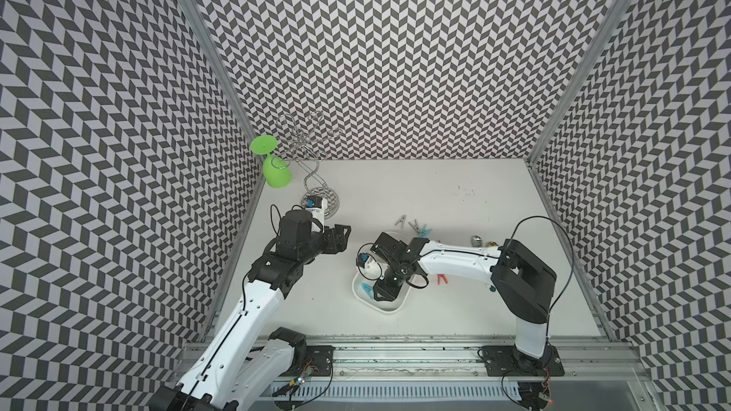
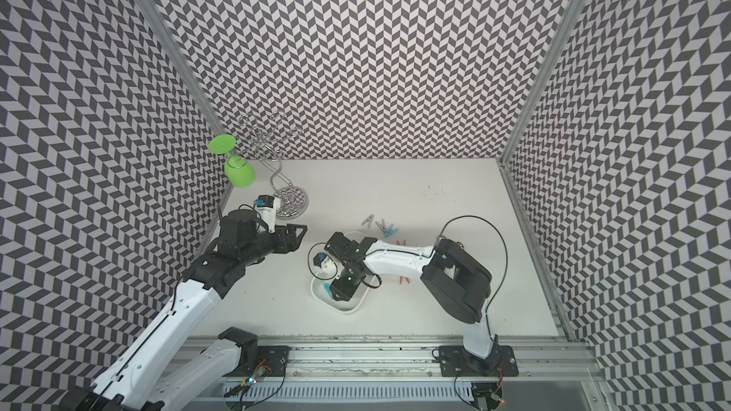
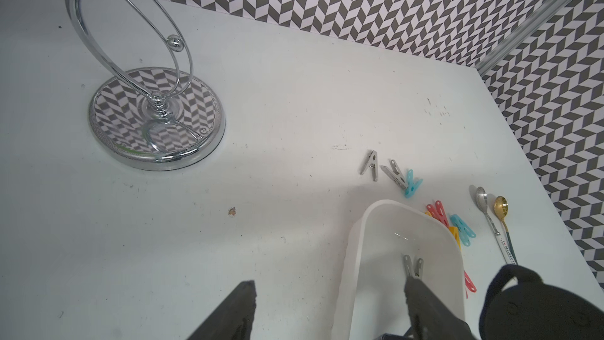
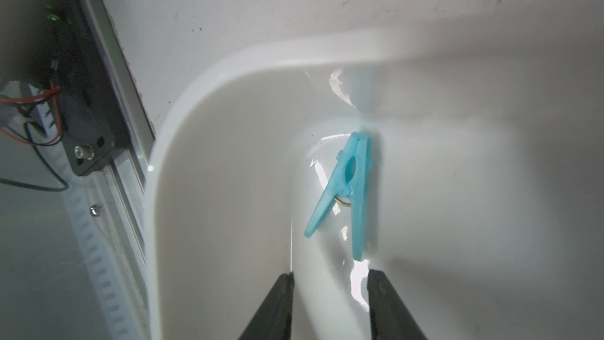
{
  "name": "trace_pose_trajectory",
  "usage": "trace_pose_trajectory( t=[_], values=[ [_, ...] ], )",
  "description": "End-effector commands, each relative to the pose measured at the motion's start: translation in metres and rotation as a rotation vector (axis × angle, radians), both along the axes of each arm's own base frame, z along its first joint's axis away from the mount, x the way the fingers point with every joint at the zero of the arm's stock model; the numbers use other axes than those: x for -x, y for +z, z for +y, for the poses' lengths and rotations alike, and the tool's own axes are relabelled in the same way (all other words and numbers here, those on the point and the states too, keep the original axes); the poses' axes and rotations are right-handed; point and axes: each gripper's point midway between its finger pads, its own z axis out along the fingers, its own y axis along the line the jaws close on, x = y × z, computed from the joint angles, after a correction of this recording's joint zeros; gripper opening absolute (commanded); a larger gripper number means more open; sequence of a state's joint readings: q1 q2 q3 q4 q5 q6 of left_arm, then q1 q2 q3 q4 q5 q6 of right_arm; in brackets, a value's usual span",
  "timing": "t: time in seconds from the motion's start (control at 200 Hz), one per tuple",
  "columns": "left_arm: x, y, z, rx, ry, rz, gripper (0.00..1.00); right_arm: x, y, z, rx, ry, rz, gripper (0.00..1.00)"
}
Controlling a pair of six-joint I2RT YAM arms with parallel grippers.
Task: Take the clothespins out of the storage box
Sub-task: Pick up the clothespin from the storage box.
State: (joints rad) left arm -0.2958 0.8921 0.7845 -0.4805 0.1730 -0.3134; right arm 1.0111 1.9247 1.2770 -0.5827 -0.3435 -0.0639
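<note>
My right pincer [image 4: 330,274] reaches down into the storage box [image 4: 228,70]. Its jaws are parted but closing, with nothing between them, and the tips stop just short of a teal clothespin [image 4: 346,191]. That peg lies on the box floor close to the wall, so I come at it from the open middle of the box rather than over the rim.

The box sits mid-surface [image 1: 435,191], nearer the front edge. In the left wrist view a grey clothespin [image 3: 412,266] also appears to lie inside it, partly hidden behind one of my left fingers [image 3: 425,305].

My left pincer [image 3: 328,286] hovers wide open and empty beside the box, toward the surface's left edge. I judge that this keeps it clear of the right one.

The loose clothespins [image 1: 413,225], grey and teal, lie out on the surface behind the box. Red, yellow and teal ones lie just beside its wall. By my reckoning two pegs remain to lift out.
</note>
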Motion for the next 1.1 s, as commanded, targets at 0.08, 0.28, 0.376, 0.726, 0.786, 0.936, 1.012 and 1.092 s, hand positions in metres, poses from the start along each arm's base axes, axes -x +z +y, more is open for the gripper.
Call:
trace_pose_trajectory(
  t=[0.08, 0.28, 0.376, 0.726, 0.786, 0.936, 1.012, 1.092],
  values=[
    [0.004, 0.01, -0.002, 0.02, 0.001, -0.008, 0.77, -0.019, -0.016, 0.011, 0.002, -0.045, -0.072, 0.33],
    [0.005, 0.01, -0.004, 0.029, -0.003, 0.002, 0.77, -0.019, -0.02, 0.014, 0.003, -0.046, -0.068, 0.16],
    [0.005, 0.012, -0.005, 0.031, -0.005, 0.005, 0.77, -0.018, -0.017, 0.012, 0.005, -0.043, -0.069, 0.06],
    [-0.004, 0.017, -0.005, 0.004, 0.009, 0.008, 0.76, -0.036, 0.048, -0.01, -0.093, -0.206, -0.099, 0.0],
    [-0.006, 0.017, -0.005, -0.005, 0.012, 0.011, 0.76, -0.047, 0.061, -0.026, -0.095, -0.276, -0.125, 0.0],
    [-0.009, 0.015, -0.009, -0.022, 0.008, 0.023, 0.77, -0.077, 0.079, -0.079, -0.068, -0.495, -0.164, 0.0],
    [-0.013, 0.014, -0.009, -0.026, 0.014, 0.027, 0.77, -0.087, 0.082, -0.11, -0.056, -0.623, -0.155, 0.0],
    [-0.016, 0.012, -0.008, -0.036, 0.024, 0.034, 0.77, -0.092, 0.083, -0.142, -0.06, -0.763, -0.133, 0.0]
  ],
)
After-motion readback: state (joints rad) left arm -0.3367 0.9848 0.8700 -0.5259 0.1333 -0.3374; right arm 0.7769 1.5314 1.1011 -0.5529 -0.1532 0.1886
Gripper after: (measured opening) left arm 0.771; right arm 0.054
